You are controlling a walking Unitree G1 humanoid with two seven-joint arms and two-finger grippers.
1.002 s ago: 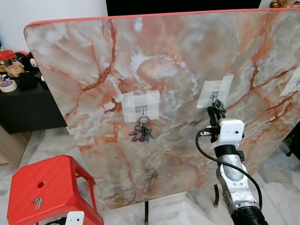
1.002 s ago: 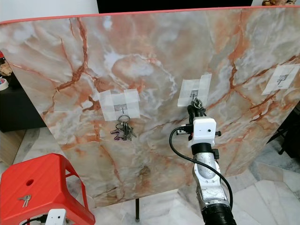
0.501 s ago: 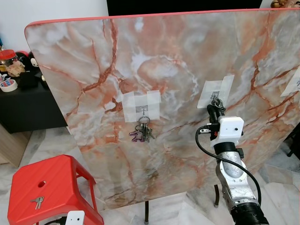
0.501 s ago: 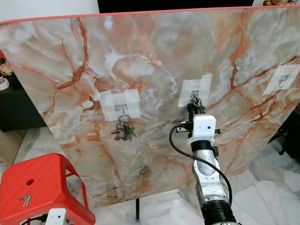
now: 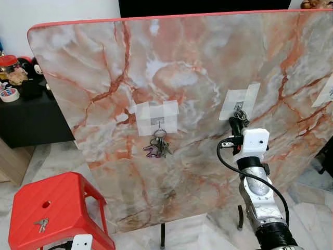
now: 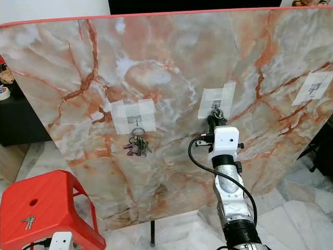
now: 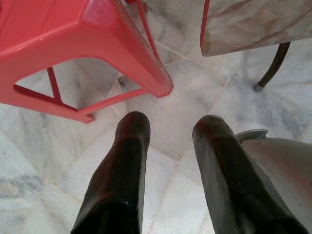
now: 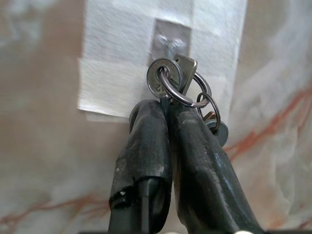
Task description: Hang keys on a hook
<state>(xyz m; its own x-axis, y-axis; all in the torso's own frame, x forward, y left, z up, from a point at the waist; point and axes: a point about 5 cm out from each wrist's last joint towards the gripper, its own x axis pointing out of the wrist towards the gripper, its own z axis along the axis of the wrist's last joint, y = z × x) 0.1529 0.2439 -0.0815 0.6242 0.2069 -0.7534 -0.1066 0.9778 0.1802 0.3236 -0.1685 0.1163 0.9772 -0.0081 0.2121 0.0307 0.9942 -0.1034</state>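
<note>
A bunch of keys (image 8: 181,83) on a metal ring is pinched in my right gripper (image 8: 165,105), which is shut on it. The ring is held up against the small metal hook (image 8: 168,43) that white tape (image 5: 238,103) fixes to the upright marble board (image 5: 197,57). In the eye views the right gripper (image 5: 237,121) sits just below that middle hook. Another key bunch (image 5: 157,146) hangs from the left taped hook (image 5: 158,121). A small pair of keys (image 5: 41,224) lies on the red stool (image 5: 31,208). My left gripper (image 7: 170,126) hangs open above the floor beside the stool.
A third taped hook (image 6: 312,88) sits at the board's right edge. A black cabinet (image 5: 31,114) with jars and a tape roll stands at the left. The board's thin dark leg (image 5: 163,235) reaches the marble floor below.
My right gripper has crept slightly closer to the middle hook with the keys. Nothing else has moved.
</note>
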